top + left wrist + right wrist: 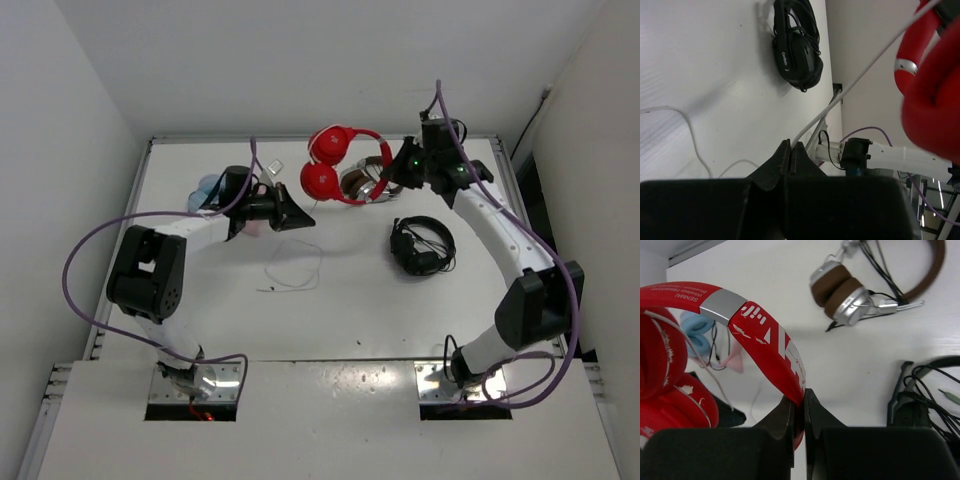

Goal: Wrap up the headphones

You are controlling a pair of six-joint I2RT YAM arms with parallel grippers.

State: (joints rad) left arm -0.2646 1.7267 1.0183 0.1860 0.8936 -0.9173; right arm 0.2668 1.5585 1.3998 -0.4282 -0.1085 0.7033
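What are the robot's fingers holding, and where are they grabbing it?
The right gripper pinches the red headphones by the headband. The left gripper is shut on their thin white cable.

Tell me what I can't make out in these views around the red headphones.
Red headphones: left wrist view, the ear cup is blurred and cut by the right edge.
Pale blue item: top view, the left arm covers most of it.
Black headphones: right wrist view, cut off by the right edge.
White cable: top view, its free end is too small to tell a plug.
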